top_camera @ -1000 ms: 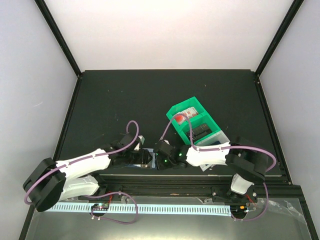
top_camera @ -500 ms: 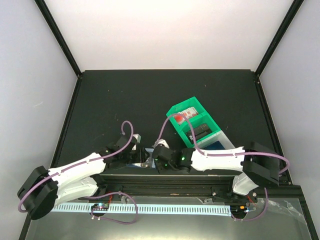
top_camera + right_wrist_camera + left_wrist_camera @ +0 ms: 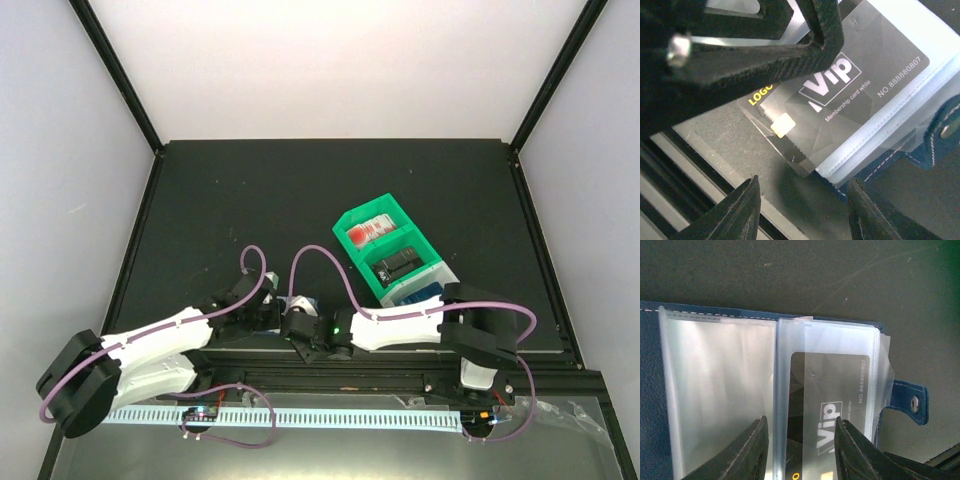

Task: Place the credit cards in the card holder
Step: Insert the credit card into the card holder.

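The navy card holder (image 3: 903,401) lies open at the table's near edge, its clear sleeves facing up. A dark credit card (image 3: 830,385) printed "Vip" sits partly inside the right sleeve, its chip end sticking out toward me (image 3: 785,125). My left gripper (image 3: 800,440) hangs over the sleeve edge and the card, jaws apart, one fingertip (image 3: 830,40) resting on the card. My right gripper (image 3: 802,200) is open just in front of the card's protruding corner, with bare table between its fingers. From above, both grippers (image 3: 278,312) (image 3: 298,328) crowd the card holder (image 3: 303,301).
A green bin (image 3: 352,218) holding a red-and-white item and a black item stands to the right. A white bin (image 3: 400,296) against it holds a blue card (image 3: 425,291). The metal front rail (image 3: 685,155) runs right under my right gripper.
My right gripper has slid left along the front edge and opened wider. My left gripper's jaws have narrowed over the card and sleeve.
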`<state>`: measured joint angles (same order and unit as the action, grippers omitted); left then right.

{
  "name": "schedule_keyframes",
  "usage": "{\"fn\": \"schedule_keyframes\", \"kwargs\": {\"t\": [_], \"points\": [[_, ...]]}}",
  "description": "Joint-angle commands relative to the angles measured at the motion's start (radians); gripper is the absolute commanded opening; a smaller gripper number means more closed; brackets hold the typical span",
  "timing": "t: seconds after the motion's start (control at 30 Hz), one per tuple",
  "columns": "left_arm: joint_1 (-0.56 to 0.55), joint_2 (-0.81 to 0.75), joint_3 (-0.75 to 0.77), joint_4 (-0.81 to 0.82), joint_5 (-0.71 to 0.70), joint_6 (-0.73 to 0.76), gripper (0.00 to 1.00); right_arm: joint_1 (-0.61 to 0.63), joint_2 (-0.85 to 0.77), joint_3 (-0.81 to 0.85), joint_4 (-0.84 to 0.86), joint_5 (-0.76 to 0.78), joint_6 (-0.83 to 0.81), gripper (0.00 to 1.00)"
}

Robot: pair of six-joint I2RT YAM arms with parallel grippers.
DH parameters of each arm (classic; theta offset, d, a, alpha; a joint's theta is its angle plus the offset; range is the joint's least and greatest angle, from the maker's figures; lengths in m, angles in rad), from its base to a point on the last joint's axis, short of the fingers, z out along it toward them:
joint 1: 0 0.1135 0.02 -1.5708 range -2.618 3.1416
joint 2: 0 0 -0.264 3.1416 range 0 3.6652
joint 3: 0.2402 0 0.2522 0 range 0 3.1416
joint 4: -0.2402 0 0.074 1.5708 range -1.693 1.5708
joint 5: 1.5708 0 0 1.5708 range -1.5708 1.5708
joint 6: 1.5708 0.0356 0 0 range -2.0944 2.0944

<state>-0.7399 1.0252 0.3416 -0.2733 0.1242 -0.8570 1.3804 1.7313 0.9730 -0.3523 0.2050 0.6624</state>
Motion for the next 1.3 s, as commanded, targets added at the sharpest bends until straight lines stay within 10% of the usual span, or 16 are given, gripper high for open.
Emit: {"fn": "schedule_keyframes", "kwargs": {"t": [0.0,0.67,1.27], "points": [[0.006,0.013,-0.001,0.046,0.021,0.005,0.37,0.006,0.038,0.04,-0.016,0.065,-0.004,0.49],[0.007,0.055,-0.063,0.195,0.065,-0.021,0.34,0.004,0.06,-0.029,0.057,0.19,0.163,0.27],[0.007,-0.017,-0.018,0.084,0.016,0.045,0.36,-0.047,-0.215,-0.161,0.132,0.086,0.206,0.41]]}}
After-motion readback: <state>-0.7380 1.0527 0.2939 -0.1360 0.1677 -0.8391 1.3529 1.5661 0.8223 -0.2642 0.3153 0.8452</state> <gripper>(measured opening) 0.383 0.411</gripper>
